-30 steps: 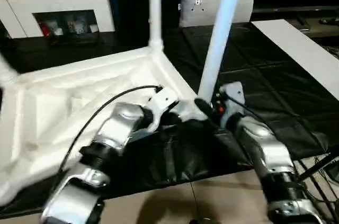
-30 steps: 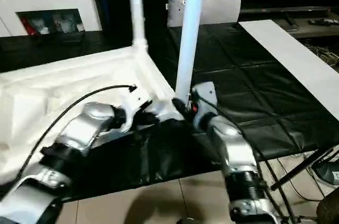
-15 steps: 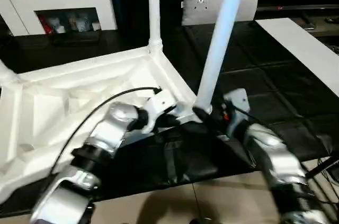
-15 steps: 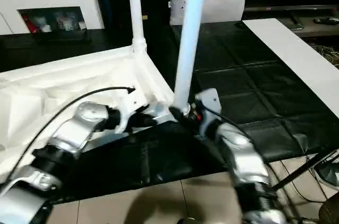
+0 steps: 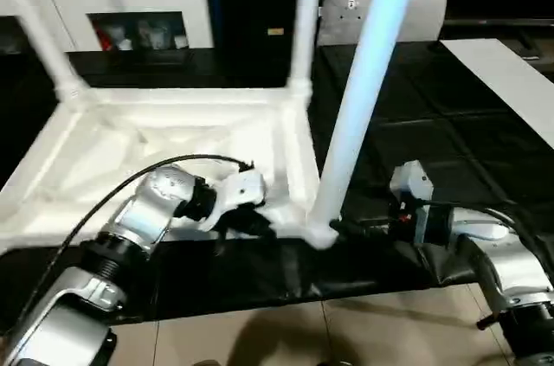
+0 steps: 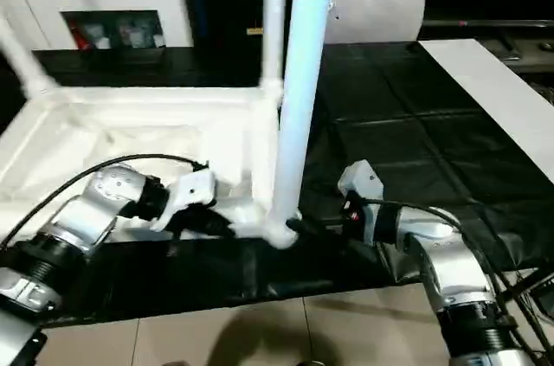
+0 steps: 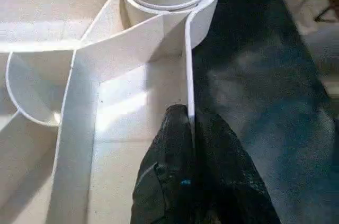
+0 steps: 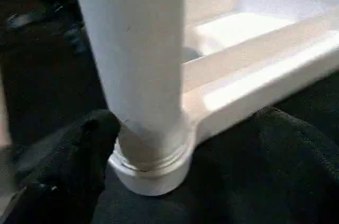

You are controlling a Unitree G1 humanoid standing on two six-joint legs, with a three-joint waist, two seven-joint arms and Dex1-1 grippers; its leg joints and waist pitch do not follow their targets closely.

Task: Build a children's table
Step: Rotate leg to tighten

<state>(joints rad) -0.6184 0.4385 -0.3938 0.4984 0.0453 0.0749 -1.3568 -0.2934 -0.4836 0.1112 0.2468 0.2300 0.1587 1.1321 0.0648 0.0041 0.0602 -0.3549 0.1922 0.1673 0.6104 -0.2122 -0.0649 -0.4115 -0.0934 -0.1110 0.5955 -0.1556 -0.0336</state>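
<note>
Beside the near leg (image 5: 355, 115), right gripper (image 8: 180, 144) spread, left gripper (image 7: 189, 128) pinching tabletop rim (image 7: 186, 65).

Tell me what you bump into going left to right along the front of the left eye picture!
Left gripper, pinching the table top's side wall → the near table leg standing in its corner socket → right gripper, open beside that socket.

Probably a living room (home): white cabinet (image 5: 130, 3), cushion (image 5: 424, 7), tiled floor (image 5: 346, 331).
</note>
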